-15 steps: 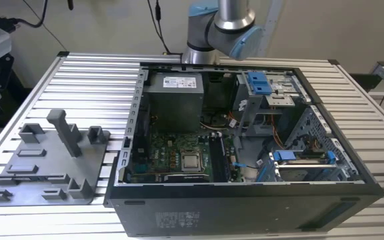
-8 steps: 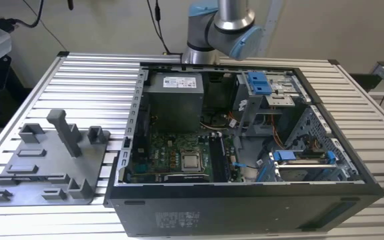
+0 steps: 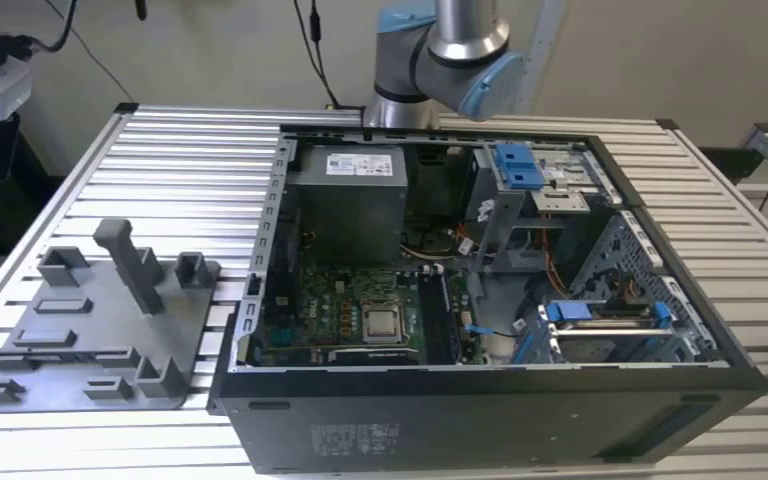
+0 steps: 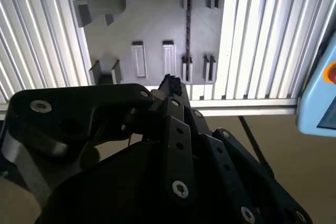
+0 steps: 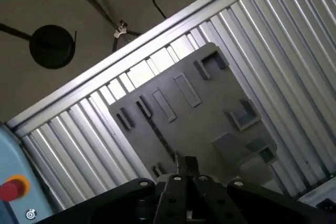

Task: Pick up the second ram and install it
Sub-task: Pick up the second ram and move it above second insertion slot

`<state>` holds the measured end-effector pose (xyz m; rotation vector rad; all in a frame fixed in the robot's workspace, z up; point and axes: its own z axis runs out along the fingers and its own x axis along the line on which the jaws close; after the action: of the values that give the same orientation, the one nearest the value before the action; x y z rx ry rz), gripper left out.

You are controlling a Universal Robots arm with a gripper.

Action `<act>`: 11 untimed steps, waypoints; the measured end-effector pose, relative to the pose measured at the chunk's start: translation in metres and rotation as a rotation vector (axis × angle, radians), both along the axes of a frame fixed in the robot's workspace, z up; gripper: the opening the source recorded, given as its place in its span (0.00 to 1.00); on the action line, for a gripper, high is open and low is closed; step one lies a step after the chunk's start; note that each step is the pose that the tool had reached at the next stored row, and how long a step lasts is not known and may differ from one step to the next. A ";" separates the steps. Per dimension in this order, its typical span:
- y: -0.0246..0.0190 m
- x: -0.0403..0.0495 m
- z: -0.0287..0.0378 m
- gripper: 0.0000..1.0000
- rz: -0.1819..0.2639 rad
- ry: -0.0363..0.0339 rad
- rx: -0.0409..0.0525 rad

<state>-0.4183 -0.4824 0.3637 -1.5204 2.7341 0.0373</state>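
Standing edgewise in grey tray: second ram.

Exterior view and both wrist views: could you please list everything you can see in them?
table: one, silver slats, under everything.
tray: one, grey with upright posts, at the exterior view's left on the table.
second ram: one, dark, on edge in a tray slot.
computer case: one, black, open, at the exterior view's right of the tray.
motherboard: one, green, inside the case.
power supply: one, grey, inside the case.
pendant: one, light blue with a red button, beyond the table edge.
arm: one, silver and light blue, behind the case.
gripper: one, black, shut, empty, above the tray.
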 end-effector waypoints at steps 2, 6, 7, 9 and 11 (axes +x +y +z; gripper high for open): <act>0.0000 0.0000 -0.0008 0.11 0.036 -0.0005 0.0000; 0.0000 0.0000 -0.0028 0.11 0.109 -0.0027 -0.0001; 0.0000 0.0000 -0.0032 0.11 0.127 -0.0030 0.0000; 0.0000 0.0000 -0.0042 0.11 0.163 -0.0039 0.0000; 0.0000 0.0000 -0.0054 0.11 0.199 -0.0051 0.0000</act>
<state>-0.4182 -0.4824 0.3583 -1.7840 2.5675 0.0353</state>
